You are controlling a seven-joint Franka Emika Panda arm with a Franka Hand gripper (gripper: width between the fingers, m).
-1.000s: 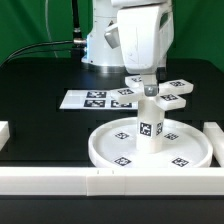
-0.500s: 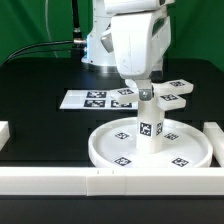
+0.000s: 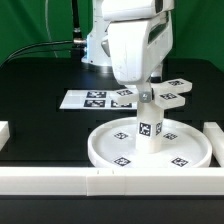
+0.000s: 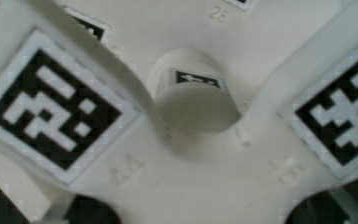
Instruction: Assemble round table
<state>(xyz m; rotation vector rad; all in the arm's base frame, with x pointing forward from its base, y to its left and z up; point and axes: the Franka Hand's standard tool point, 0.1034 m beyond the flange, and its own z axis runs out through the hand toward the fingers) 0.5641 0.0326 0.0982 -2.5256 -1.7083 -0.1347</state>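
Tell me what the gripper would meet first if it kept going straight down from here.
Probably the cross-shaped foot directly beneath the gripper; the wrist view shows its hub filling the frame. Below it stands the leg.

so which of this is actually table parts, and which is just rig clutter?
Job:
round disc
leg, upright on the disc
cross-shaped foot, at the leg's top
hand

Not the job:
marker board
border rails

White robot arm point(image 3: 128, 35), bulky smooth rounded casing, boxy white wrist block, darker band possibly at the wrist joint
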